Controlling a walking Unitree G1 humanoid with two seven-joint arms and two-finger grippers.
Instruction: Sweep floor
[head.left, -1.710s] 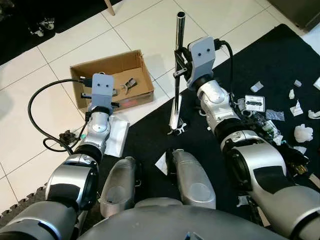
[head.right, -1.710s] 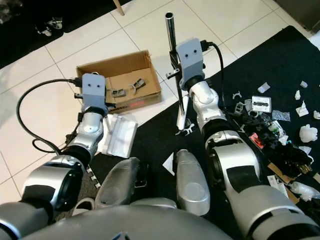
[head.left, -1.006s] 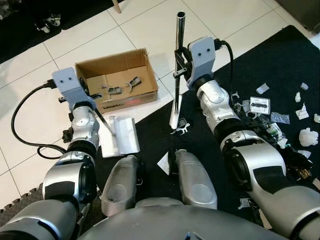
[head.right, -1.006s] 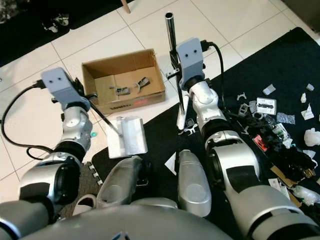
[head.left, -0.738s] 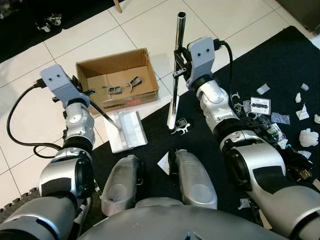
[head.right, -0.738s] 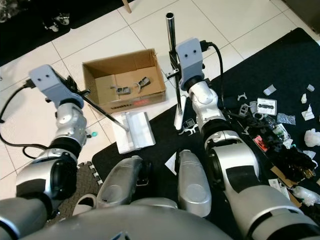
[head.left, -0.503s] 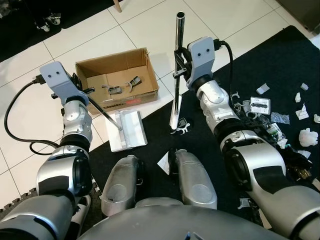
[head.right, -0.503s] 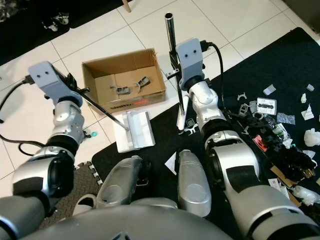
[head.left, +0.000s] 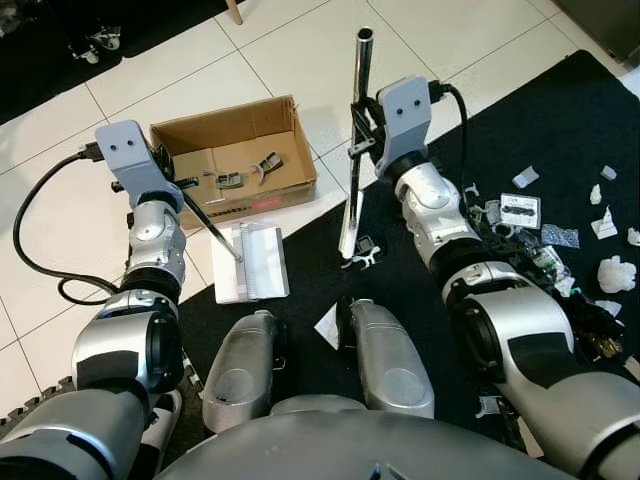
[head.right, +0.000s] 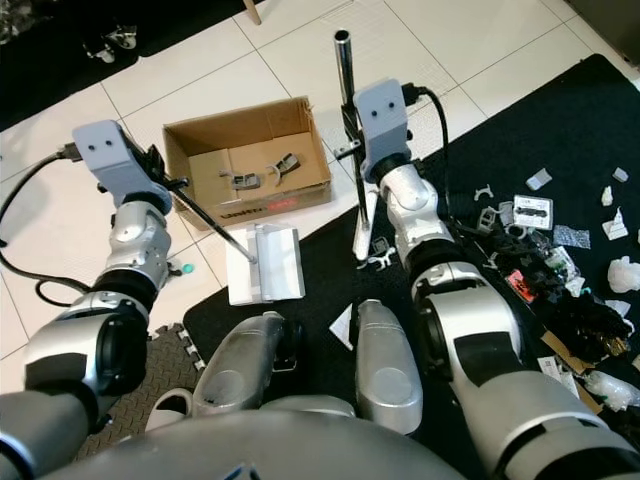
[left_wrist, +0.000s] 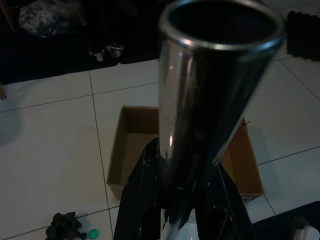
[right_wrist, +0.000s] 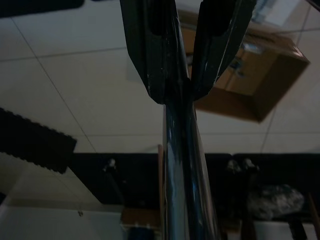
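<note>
left end effector (head.left: 172, 186): grips dustpan (head.left: 251, 261) handle | right end effector (head.left: 357, 128): grips broom pole (head.left: 354, 150)

Open cardboard box (head.left: 232, 152) on white tile, small metal bits inside. Bottle cap (head.right: 187, 268) on tile near the mat's (head.left: 560, 120) edge. Castor wheels (head.left: 95, 43) on the far dark rug.

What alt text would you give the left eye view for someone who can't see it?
Looking down, the right gripper holds a chrome broom handle upright at the edge of a black mat, while the left gripper holds a white dustpan by its thin handle. An open cardboard box sits on the white tile behind; small litter lies on the mat.
</note>
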